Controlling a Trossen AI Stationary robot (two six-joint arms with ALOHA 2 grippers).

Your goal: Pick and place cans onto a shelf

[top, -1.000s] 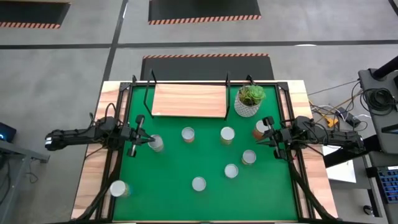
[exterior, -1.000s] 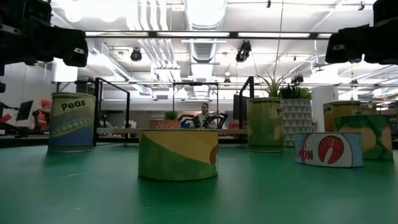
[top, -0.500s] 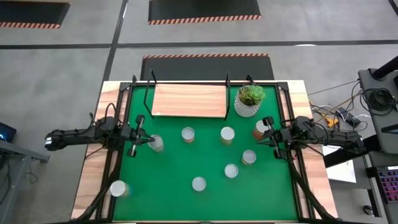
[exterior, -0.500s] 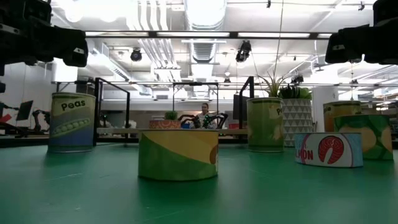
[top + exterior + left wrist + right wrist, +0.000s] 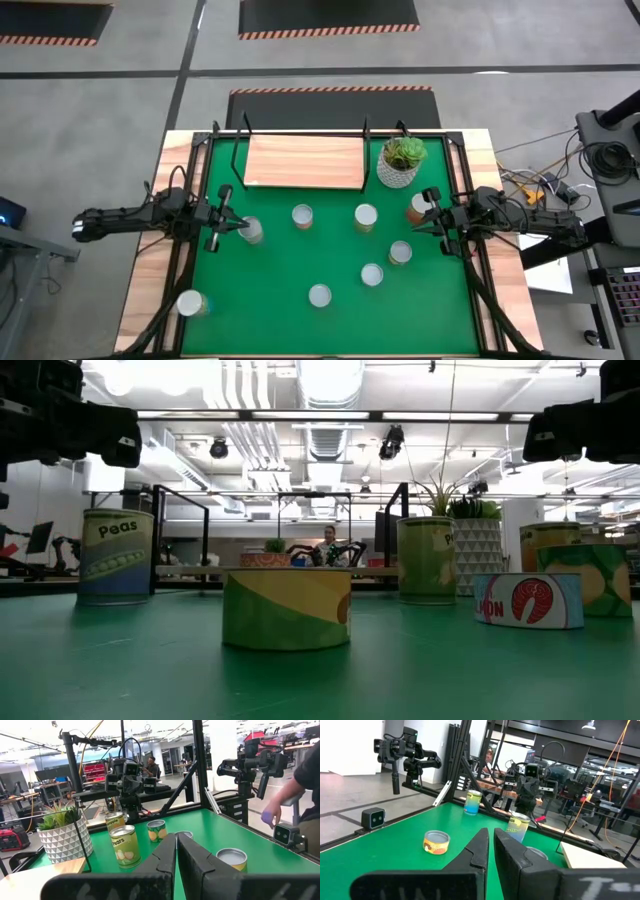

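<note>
Over the table's left edge in the high view, the left pincer [image 5: 232, 227] hangs beside a can [image 5: 250, 231]; the right pincer [image 5: 427, 224] hangs at the right edge near another can [image 5: 419, 208]. The shelf [image 5: 303, 162] lies bare at the far edge, beside the potted plant [image 5: 400, 161], with cans spread across the green mat [image 5: 330, 330]. The low view shows a peas can [image 5: 115, 556] standing upright. Both wrist views show the fingers [image 5: 165, 857] [image 5: 481, 851] clenched, grasping nothing.

Two slim black jointed arms with thin black cables along them. The left gripper [image 5: 176, 851] and right gripper [image 5: 490, 846] each have two matte black wedge-shaped fingers.
</note>
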